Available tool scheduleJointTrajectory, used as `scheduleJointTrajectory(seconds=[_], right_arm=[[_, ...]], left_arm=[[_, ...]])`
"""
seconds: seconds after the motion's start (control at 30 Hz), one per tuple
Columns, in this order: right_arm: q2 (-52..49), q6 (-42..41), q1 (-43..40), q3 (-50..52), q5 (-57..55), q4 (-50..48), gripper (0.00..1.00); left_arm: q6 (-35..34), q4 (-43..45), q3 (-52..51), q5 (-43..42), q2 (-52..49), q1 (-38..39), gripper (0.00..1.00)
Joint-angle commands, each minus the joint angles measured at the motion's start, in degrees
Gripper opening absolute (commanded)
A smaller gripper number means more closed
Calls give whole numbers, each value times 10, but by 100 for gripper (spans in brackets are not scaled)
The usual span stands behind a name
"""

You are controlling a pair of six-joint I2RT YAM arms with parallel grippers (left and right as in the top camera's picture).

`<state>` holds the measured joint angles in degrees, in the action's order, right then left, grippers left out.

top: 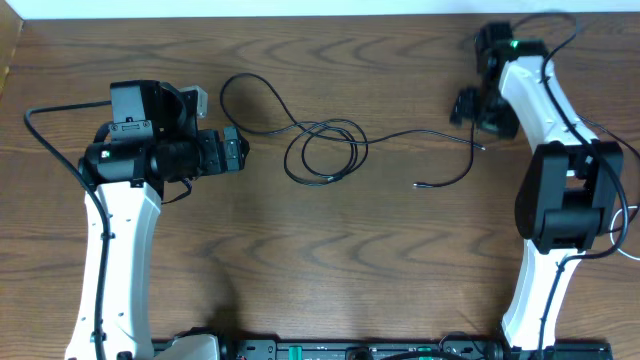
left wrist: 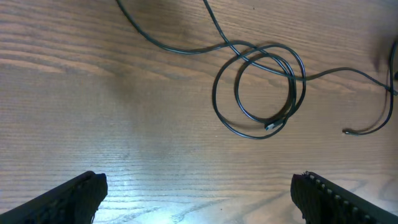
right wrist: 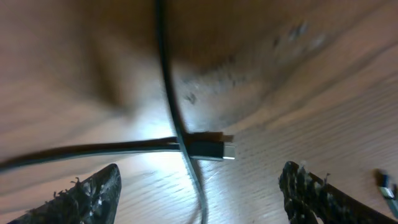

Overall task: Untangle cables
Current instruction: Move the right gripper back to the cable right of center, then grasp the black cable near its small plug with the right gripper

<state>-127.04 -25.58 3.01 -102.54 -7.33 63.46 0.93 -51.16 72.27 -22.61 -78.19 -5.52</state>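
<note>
Wood-grain table (top: 300, 270) holds a thin black looped cable (top: 322, 152); at three o'clock the right pincer (right wrist: 200, 177) straddles a small black plug (right wrist: 208, 150), apart, seemingly to grip it, while the left pincer (left wrist: 199, 183) gapes wide.

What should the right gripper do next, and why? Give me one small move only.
Probably close the right gripper on the plug. It lies on the table between the open fingers, and another cord strand crosses just behind it, so pinching the plug itself looks like the cleanest way to draw that end free.
</note>
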Motion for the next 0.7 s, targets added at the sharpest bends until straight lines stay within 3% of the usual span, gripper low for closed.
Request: scheduleJointTrajectory(seconds=[0.0, 0.07, 0.33, 0.67], right_arm=[[0, 20, -2, 36, -14, -15, 78], [0, 21, -2, 47, -13, -24, 77], [0, 21, -3, 57, -8, -39, 47], [0, 20, -3, 58, 34, -40, 18]], left_arm=[[11, -2, -10, -3, 8, -2, 100], [11, -2, -10, -3, 8, -2, 100], [15, -2, -21, -3, 8, -2, 100], [14, 9, -37, -3, 8, -2, 100]])
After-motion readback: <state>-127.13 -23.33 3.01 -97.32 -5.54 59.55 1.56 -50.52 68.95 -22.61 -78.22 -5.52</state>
